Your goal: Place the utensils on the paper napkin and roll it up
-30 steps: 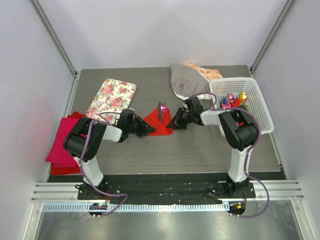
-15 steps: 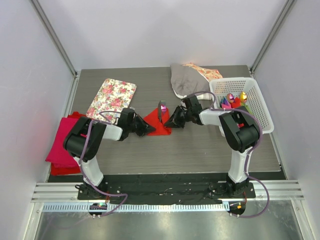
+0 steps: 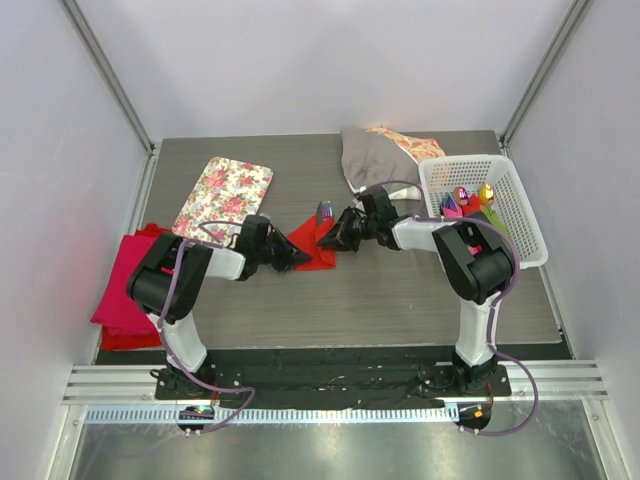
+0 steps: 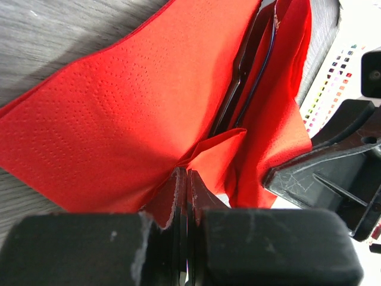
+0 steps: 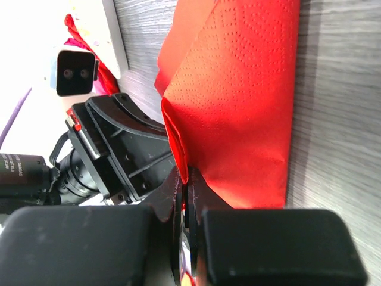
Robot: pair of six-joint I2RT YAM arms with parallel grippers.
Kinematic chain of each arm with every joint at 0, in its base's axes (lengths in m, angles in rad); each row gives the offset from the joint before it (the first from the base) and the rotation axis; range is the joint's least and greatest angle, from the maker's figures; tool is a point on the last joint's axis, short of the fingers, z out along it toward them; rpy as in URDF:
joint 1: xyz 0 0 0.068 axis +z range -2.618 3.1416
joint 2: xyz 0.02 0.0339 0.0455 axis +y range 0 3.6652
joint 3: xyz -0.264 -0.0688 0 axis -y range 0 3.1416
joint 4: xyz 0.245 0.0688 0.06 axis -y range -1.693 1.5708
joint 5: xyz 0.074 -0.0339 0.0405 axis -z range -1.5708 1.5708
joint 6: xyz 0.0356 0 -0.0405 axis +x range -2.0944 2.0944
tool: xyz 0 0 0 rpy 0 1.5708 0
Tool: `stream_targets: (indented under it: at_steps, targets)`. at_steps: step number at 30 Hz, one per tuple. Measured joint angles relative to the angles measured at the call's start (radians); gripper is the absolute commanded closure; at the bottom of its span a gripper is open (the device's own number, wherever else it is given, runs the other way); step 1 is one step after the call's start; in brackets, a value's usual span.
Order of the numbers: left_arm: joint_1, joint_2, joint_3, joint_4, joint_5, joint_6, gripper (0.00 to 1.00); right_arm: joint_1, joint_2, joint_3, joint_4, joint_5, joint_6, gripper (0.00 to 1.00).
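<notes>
Left fingers (image 4: 168, 199) and right fingers (image 5: 208, 192) pinch the paper napkin's (image 4: 119, 119) opposite edges.

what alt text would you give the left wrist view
The left gripper is shut on a fold of a thin bright red paper napkin on a grey wood-grain table. A dark utensil handle sits in its crease.

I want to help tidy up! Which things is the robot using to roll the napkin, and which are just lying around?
For the job:
paper napkin
utensils
left gripper and right gripper, both pinching the napkin

Just lying about:
floral tray
white basket
grey cloth
magenta cloth stack
</notes>
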Motion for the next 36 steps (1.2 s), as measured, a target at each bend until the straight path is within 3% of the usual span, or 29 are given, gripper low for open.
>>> stream_targets:
  at_steps: [23, 28, 30, 36]
  targets:
    - [0.0, 0.0, 0.0, 0.0, 0.001, 0.004, 1.0, 0.02, 0.14, 0.005, 0.151, -0.052, 0.11, 0.98]
    - [0.0, -0.005, -0.002, 0.001, -0.005, 0.011, 1.0, 0.02, 0.164, -0.003, 0.196, -0.066, 0.144, 0.91]
    - [0.0, -0.022, -0.012, 0.0, -0.019, 0.02, 0.99, 0.02, 0.166, -0.006, 0.208, -0.07, 0.151, 0.84]
    - [0.006, -0.131, -0.062, 0.002, -0.072, 0.028, 0.84, 0.019, 0.168, -0.01, 0.239, -0.083, 0.171, 0.62]
